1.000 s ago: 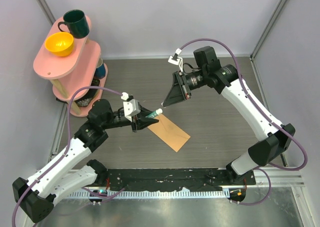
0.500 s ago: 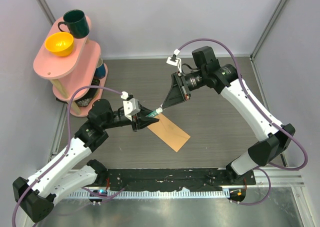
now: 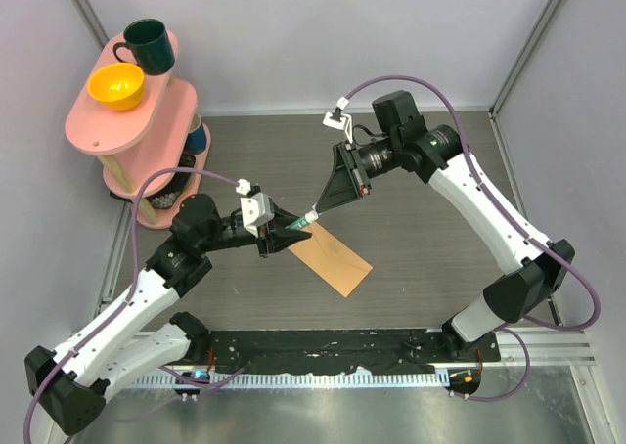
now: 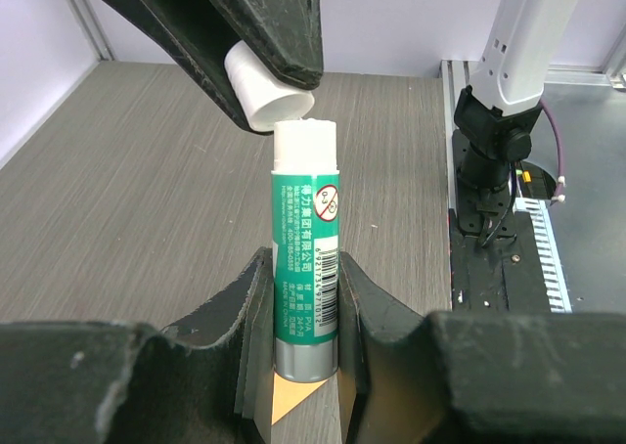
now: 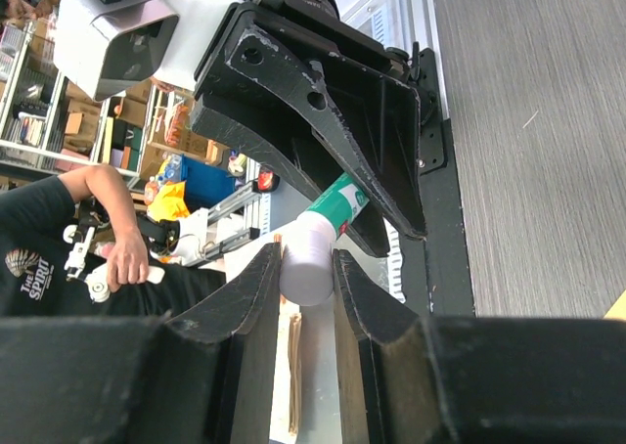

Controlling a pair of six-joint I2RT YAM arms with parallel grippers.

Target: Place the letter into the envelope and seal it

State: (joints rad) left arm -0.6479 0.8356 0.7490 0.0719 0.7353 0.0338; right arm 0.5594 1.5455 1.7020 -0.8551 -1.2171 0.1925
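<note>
The tan-brown envelope (image 3: 335, 257) lies flat on the grey table, mid-front. The letter is out of view. My left gripper (image 3: 290, 231) is shut on a green glue stick (image 3: 299, 225), held above the envelope's left end; in the left wrist view the stick (image 4: 305, 258) stands between my fingers with a sliver of envelope (image 4: 287, 397) below. My right gripper (image 3: 315, 212) is shut on the white cap (image 4: 266, 87), which sits tilted against the stick's white top end. In the right wrist view the cap (image 5: 308, 263) is between my fingers, with the green stick (image 5: 340, 201) behind it.
A pink three-tier shelf (image 3: 103, 131) stands at the back left with a dark green mug (image 3: 147, 45) and a yellow bowl (image 3: 116, 85) on top. A black rail (image 3: 323, 348) runs along the near edge. Grey walls enclose the table.
My right gripper has shifted slightly left, bringing the cap against the glue stick's tip. The left gripper, stick and envelope have stayed put.
</note>
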